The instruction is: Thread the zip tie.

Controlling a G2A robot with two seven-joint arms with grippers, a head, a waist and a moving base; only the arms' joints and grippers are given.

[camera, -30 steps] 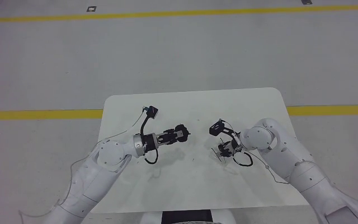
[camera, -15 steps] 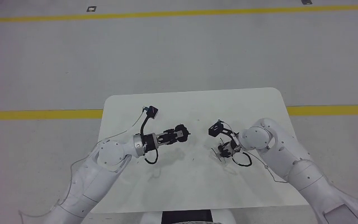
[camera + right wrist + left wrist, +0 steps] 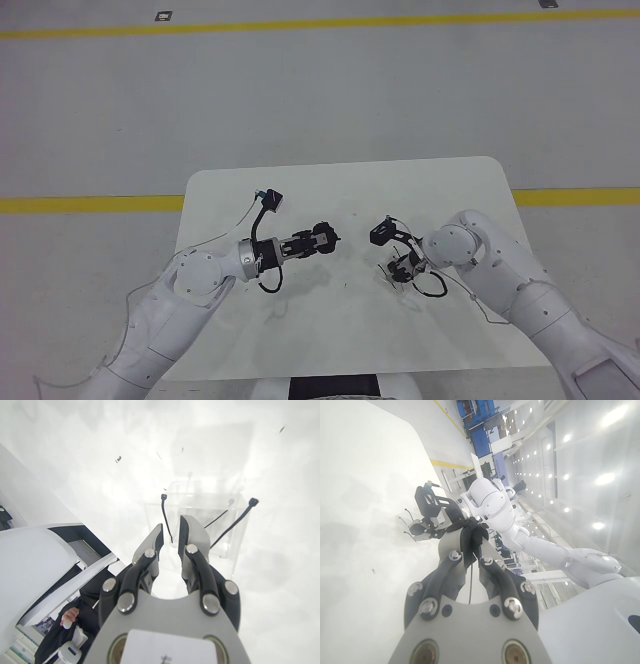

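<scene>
Zip tie (image 3: pixel 470 575) stays pinched in left gripper (image 3: pixel 470 524); right gripper (image 3: pixel 171 522) edged nearer box (image 3: pixel 200 500).

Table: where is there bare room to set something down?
Bare: the table strip between its far edge and both grippers, and the near middle between the arms. Crowded: by the right gripper, open at the clear box of zip ties, and the left gripper, shut on a zip tie.

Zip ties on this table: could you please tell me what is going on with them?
The left claw is shut on a thin black tie, held over the table. The right claw is open at a clear box of ties, one standing tie showing between its fingers. No threading shows yet.
</scene>
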